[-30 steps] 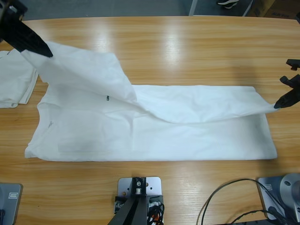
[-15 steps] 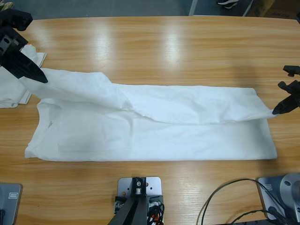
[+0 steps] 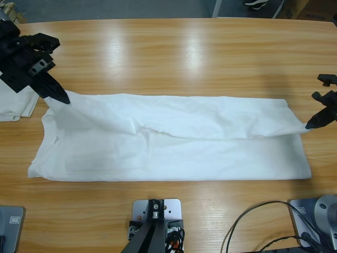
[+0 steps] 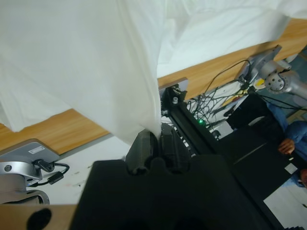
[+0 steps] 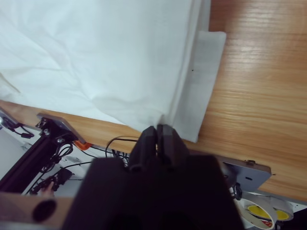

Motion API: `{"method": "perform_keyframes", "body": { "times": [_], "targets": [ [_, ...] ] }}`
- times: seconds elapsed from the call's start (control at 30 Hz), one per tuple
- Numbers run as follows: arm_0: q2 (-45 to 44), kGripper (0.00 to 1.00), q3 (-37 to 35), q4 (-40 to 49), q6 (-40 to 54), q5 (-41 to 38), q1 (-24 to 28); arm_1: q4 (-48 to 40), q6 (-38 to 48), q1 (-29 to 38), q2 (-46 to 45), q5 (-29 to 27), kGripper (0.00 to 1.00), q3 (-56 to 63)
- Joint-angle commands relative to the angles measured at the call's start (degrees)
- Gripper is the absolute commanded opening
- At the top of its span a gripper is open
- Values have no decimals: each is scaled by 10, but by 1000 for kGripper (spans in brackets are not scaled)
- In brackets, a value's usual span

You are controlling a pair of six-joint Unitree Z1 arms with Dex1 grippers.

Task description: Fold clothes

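A white shirt (image 3: 168, 139) lies spread lengthwise across the table, its far long edge folded over toward the front. My left gripper (image 3: 62, 98) is at the shirt's upper left corner, shut on the white fabric (image 4: 96, 62), which hangs from its jaws in the left wrist view. At the shirt's right end, my right gripper (image 3: 309, 124) is shut on the fabric's edge (image 5: 158, 115). A second white garment (image 3: 18, 103) lies folded at the table's left edge, partly hidden behind the left arm.
The wooden table (image 3: 184, 58) stretches bare behind the shirt. Cables (image 3: 258, 221) trail over the front right edge. In the left wrist view a person's sleeve (image 4: 292, 134) shows beyond the table.
My left gripper has come down and to the right with the shirt's corner, laying the lifted flap flat over the shirt. The black chest lettering is now covered. The right gripper has barely moved.
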Motion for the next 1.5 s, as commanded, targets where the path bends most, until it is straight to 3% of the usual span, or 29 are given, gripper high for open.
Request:
{"method": "perform_keyframes", "body": {
  "times": [0.03,0.5,0.87,1.1,1.13,1.17,1.2,1.33,1.4,1.5],
  "targets": [
    [79,0,12,14,17,11,0,7,-4,-7,34,9,0,8],
    [148,0,43,0,21,50,39,6,-4,-7,43,15,0,8],
    [176,0,44,-99,9,95,68,-1,-3,-7,54,19,0,7],
    [186,0,26,-116,6,102,45,-3,-2,-7,61,20,0,6],
    [187,167,27,-114,10,94,39,-3,-2,-7,61,20,0,6],
    [188,659,25,-106,17,78,30,-3,-2,-7,60,20,0,6],
    [183,815,22,-94,24,74,23,-4,-2,-7,59,20,0,6],
    [112,968,15,-46,27,75,4,-5,-2,-7,58,20,0,5],
    [74,968,-4,-26,41,79,3,-6,-3,-7,58,20,0,5],
    [48,965,-60,-12,147,91,-12,-7,-4,-7,53,19,0,5]
  ]
}}
